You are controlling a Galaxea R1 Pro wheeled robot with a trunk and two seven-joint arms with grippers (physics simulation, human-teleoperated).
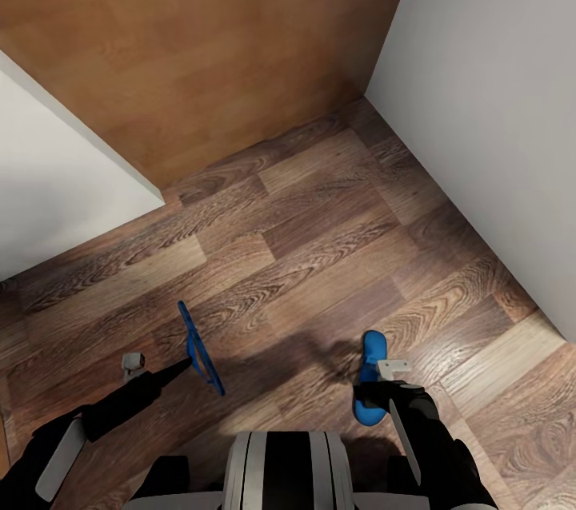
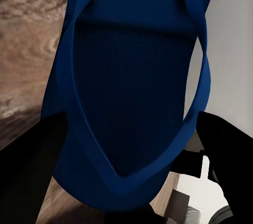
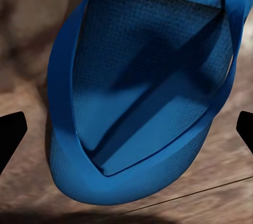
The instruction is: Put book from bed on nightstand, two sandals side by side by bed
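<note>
One bright blue sandal [image 1: 200, 348] hangs edge-on above the wood floor, my left gripper [image 1: 186, 366] shut on it. In the left wrist view this sandal [image 2: 132, 92] spreads between the dark fingers [image 2: 26, 176]. The other blue sandal [image 1: 372, 348] lies flat on the floor at the right, under my right gripper [image 1: 376, 384]. Seen from the right wrist, that sandal [image 3: 142, 92] rests on the planks with the open gripper [image 3: 126, 132] above it, fingertips [image 3: 10, 134] wide apart on either side. The bed, book and nightstands are out of view.
I face a corner of the room. A white wall [image 1: 496, 134] runs along the right, another white wall [image 1: 56, 198] juts in from the left, and a light brown wooden panel [image 1: 200, 38] closes the back. Wood-plank floor [image 1: 304, 246] lies between them.
</note>
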